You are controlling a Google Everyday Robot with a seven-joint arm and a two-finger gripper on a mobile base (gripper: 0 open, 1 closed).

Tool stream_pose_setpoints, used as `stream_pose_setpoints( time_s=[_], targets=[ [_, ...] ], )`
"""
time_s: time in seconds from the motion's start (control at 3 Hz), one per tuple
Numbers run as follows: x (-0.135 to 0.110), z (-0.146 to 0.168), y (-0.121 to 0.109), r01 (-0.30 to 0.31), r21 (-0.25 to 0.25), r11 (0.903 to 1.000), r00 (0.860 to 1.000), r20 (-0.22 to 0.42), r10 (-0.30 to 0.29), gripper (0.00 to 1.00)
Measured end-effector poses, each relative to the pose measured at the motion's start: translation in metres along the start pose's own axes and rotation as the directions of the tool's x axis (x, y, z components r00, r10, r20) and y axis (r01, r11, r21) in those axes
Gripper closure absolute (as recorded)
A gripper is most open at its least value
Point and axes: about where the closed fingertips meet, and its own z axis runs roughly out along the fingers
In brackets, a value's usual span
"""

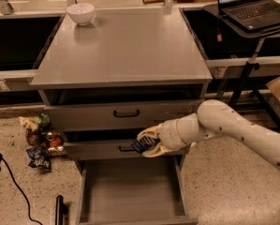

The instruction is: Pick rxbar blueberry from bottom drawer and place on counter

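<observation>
My gripper (pixel 146 143) is shut on the rxbar blueberry (pixel 140 145), a small dark navy bar. It holds the bar in front of the middle drawer's face, above the open bottom drawer (pixel 130 191). The bottom drawer is pulled out and its grey floor is bare. The counter (pixel 125 46) is the broad grey cabinet top above, well higher than my gripper. My white arm reaches in from the right.
A white bowl (pixel 80 12) stands at the counter's back left. Colourful snack packets (pixel 40 142) lie on the floor left of the cabinet. A black laptop desk (pixel 252 13) stands at the right. A black cable and a black object lie on the floor at the lower left.
</observation>
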Motion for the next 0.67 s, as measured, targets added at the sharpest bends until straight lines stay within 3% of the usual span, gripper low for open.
stream_pose_setpoints(
  time_s=[0.33,0.67],
  targets=[
    [-0.013,-0.048,-0.038,0.110,0.082,0.9905,0.994,0.003,-0.110,1.00],
    [-0.027,-0.098,-0.071,0.250,0.121,0.9606,0.968,-0.056,-0.245,1.00]
  ],
)
